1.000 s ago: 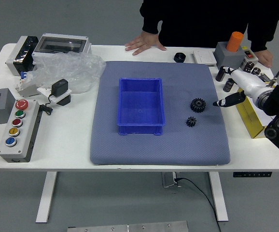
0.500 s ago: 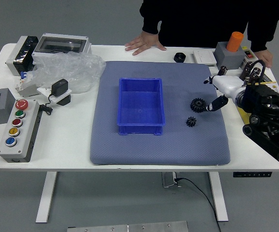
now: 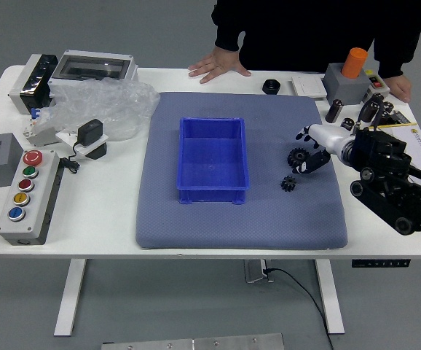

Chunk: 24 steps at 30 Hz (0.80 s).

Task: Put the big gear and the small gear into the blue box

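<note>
The big gear [image 3: 297,156] lies flat on the blue-grey mat [image 3: 239,227], toward its right side, a round face turned up to the camera. The robot's right hand [image 3: 333,140] reaches in over it from the right, palm low and fingers spread wide, with one dark fingertip beyond the gear's far side and another by its near side. The hand holds nothing; I cannot tell whether a finger touches the gear. The small gear [image 3: 288,184] lies flat just nearer the robot, apart from the big one, its round face up too. Left of both gears, on the same mat, stands the blue box [image 3: 212,195], upright and open at the top, its long axis running from the near edge of the table toward the far one.

At the far side a person in black [image 3: 305,36] stands with one hand [image 3: 220,64] laid flat on the table, fingers apart; the other hand [image 3: 399,87] rests at the far right corner, beside a grey block [image 3: 344,84] topped by an orange cylinder [image 3: 355,63]. On the left are a button panel [image 3: 29,197] and crumpled clear plastic [image 3: 108,106].
</note>
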Motion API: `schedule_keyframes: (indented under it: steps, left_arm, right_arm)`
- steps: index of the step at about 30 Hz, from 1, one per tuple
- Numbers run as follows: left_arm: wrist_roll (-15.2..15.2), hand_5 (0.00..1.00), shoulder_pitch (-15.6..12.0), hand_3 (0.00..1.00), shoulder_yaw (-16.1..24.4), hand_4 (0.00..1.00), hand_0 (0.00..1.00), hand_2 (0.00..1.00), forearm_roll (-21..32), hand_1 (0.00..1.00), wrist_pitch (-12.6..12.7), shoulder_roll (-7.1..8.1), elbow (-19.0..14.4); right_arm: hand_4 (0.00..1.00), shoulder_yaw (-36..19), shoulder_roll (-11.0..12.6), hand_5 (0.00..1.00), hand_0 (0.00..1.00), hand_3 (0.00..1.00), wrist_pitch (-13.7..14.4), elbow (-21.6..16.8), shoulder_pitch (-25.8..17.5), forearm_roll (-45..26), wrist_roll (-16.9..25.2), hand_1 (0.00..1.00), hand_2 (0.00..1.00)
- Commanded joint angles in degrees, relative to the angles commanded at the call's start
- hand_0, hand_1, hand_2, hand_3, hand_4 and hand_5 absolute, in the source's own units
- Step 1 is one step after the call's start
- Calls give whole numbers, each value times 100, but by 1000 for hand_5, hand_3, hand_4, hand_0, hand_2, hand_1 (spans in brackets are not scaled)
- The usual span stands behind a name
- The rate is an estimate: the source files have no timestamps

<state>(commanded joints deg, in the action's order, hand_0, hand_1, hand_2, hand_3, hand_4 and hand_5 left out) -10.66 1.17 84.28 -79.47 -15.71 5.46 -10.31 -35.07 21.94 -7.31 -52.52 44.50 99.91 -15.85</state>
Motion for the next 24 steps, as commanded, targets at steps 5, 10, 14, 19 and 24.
schedule_keyframes:
  steps: [5, 10, 14, 19, 24]
  left_arm:
    - [-2, 272, -3, 850, -1, 722, 844, 815, 1, 807, 0, -4, 0]
    - [-4, 274, -6, 849, -5, 723, 844, 816, -4, 807, -2, -11, 0]
    - [-5, 273, -7, 850, -5, 726, 843, 816, -10, 807, -4, -14, 0]
    - [-9, 274, -15, 850, -1, 728, 843, 814, -16, 806, -4, -15, 0]
    - [-9, 274, -16, 850, 10, 728, 843, 814, -33, 806, -6, -13, 0]
  right_arm:
    - [887, -3, -91, 311, 741, 805, 41, 233, 5, -89, 61, 710, 804]
    - [838, -12, -166, 313, 737, 759, 119, 372, 2, -132, 99, 696, 770]
    - [813, -29, -207, 324, 720, 709, 184, 430, -13, -134, 108, 674, 745]
    - [810, -37, -253, 328, 704, 697, 248, 488, -39, -104, 93, 663, 732]
    - [810, -45, -307, 328, 704, 697, 271, 516, -64, -60, 51, 663, 732]
